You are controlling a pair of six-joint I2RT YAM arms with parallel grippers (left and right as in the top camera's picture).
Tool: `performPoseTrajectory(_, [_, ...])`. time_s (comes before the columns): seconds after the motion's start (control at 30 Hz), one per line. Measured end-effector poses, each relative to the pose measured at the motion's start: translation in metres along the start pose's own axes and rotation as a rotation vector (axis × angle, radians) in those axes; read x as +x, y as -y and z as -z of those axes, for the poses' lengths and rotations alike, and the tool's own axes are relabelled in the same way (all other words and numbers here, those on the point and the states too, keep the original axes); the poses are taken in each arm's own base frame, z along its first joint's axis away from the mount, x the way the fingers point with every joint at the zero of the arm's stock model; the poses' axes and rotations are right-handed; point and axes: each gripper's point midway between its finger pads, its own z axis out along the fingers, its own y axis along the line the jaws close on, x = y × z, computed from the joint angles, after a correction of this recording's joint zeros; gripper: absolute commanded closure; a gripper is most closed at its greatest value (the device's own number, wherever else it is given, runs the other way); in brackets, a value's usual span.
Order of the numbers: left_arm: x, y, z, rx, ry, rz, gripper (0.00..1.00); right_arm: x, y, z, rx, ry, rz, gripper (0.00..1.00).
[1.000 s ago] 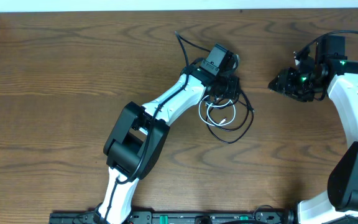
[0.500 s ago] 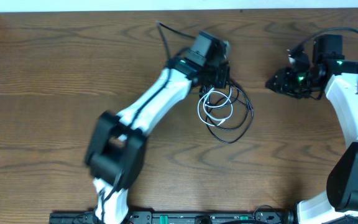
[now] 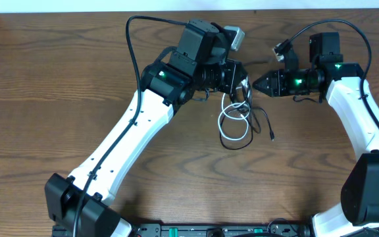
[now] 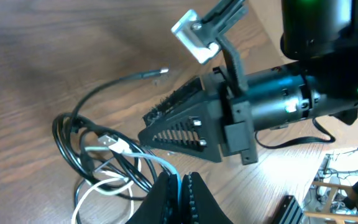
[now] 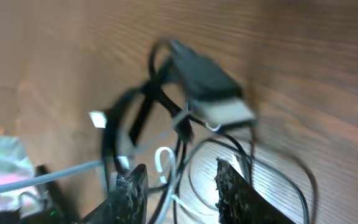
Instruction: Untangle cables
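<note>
Cables (image 3: 234, 125) pinched between left fingers (image 4: 161, 196), right fingers (image 3: 260, 84) pointing opposite.

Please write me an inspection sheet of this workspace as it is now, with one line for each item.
Surface: brown wooden table, bare grain showing.
Job's things: thin white cord and thin black cord, looped through each other between the two arms.
Clutter: nothing seen.
Pincers: left pincer shut on the white cord; right pincer open, pointing at the tangle.
Cables: thick black wire arches above the left arm, another above the right arm.
Surroundings: white strip along the far edge; black rail at the near edge.
</note>
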Motion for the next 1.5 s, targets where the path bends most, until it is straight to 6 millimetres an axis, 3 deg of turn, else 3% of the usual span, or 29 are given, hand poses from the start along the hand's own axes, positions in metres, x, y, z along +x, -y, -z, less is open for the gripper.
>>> performPoseTrajectory(0.27, [0.007, -0.021, 0.007, -0.044, -0.038, 0.058, 0.93, 0.009, -0.009, 0.002, -0.062, -0.028, 0.01, 0.62])
performPoseTrajectory(0.47, [0.013, -0.023, 0.008, -0.052, -0.06, 0.071, 0.92, 0.012, -0.015, -0.001, -0.076, -0.041, 0.052, 0.6])
performPoseTrajectory(0.67, [0.018, -0.025, 0.008, -0.059, -0.079, 0.082, 0.93, 0.012, -0.03, -0.016, -0.104, -0.055, 0.127, 0.6])
performPoseTrajectory(0.97, [0.021, -0.025, 0.009, -0.063, -0.09, 0.088, 0.93, 0.019, -0.037, -0.038, -0.13, -0.095, 0.161, 0.61])
performPoseTrajectory(1.13, [0.021, -0.025, 0.009, -0.063, -0.09, 0.088, 0.93, 0.025, -0.035, -0.052, -0.127, -0.124, 0.163, 0.77])
performPoseTrajectory(1.3, [0.021, -0.025, 0.009, -0.063, -0.09, 0.088, 0.93, 0.029, -0.008, -0.064, -0.021, -0.153, 0.108, 0.99])
performPoseTrajectory(1.5, [0.022, -0.026, 0.009, -0.066, -0.095, 0.091, 0.93, 0.026, 0.014, -0.063, 0.09, -0.142, 0.055, 0.99])
